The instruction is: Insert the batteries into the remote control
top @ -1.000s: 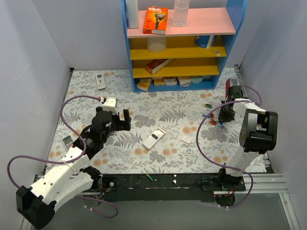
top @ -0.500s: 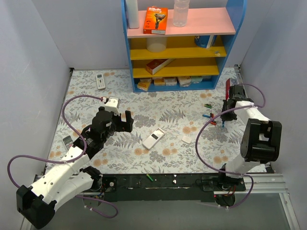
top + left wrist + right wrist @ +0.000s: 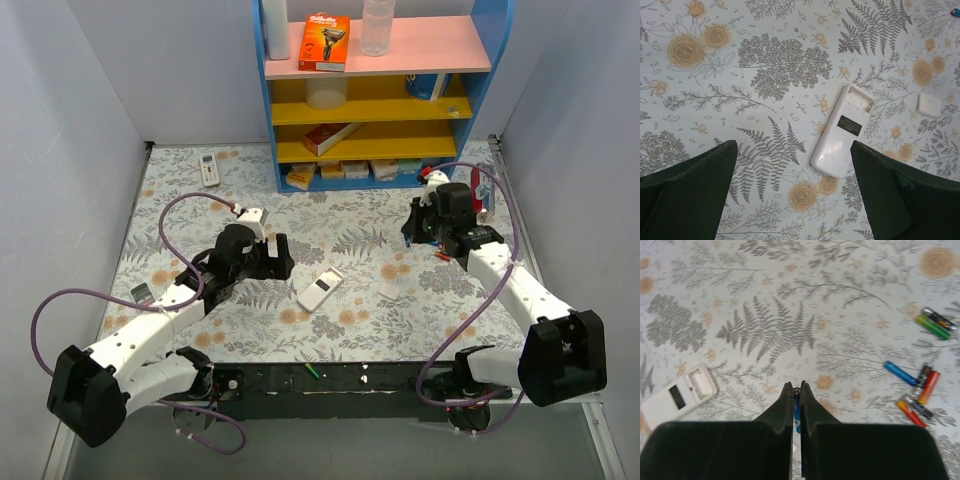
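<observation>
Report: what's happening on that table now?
Left jaws open above slim white rectangular remote, empty recess facing up. Right jaws shut on thin blue cylindrical battery. Nothing blocks the recess.

Counter (image 3: 765, 75): matt printed covering, floral, smooth; cloth or vinyl, cannot tell. Remote control (image 3: 842, 132): smooth white plastic, faint sheen, dark matt label. Batteries (image 3: 932, 325): glossy coloured wraps, dull metal ends. Blue battery (image 3: 797, 412) in right claw (image 3: 796, 387): same glossy wrap. Fingers (image 3: 695, 185) of left claw (image 3: 793, 147): dark matt plastic, no shine. Arm shells (image 3: 140, 335): white semi-gloss plastic. Shelf (image 3: 497, 60): painted boards, satin.
</observation>
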Motion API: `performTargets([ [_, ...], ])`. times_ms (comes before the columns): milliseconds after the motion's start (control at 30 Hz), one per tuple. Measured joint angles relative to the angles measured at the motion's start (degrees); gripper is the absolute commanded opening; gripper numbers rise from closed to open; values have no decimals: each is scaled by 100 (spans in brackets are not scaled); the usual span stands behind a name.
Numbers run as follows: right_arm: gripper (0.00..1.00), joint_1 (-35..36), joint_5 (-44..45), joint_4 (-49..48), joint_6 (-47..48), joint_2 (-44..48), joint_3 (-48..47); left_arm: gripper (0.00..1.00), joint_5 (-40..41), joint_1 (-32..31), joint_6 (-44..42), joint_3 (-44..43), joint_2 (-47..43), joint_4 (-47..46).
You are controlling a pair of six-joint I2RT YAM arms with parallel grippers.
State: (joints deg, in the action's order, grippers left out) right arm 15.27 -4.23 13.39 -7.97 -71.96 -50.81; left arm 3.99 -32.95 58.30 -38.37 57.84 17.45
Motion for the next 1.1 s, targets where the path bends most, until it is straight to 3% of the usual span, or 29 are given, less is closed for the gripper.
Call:
performTargets([
  [133,1,568,-433,-632,-125,146,374,98,-28,-151,566,63,232,-160],
  [233,1,1034,-693,-1198,-238,140,651,98,157,-610,822,251,420,-404],
  [367,1,1620,-914,-1832,-315,7,879,98,533,-1305,920,398,940,-608],
  [500,1,1993,-1058,-2450,-369,-334,946,98,767,-1609,903,529,1429,-848],
  [767,1,2361,-1117,-3099,-302,-1255,942,92,927,-1797,704,568,1952,-1198],
  [1100,1,2476,-1115,-3259,-103,-1746,892,93,702,-1939,511,529,2017,-1309],
])
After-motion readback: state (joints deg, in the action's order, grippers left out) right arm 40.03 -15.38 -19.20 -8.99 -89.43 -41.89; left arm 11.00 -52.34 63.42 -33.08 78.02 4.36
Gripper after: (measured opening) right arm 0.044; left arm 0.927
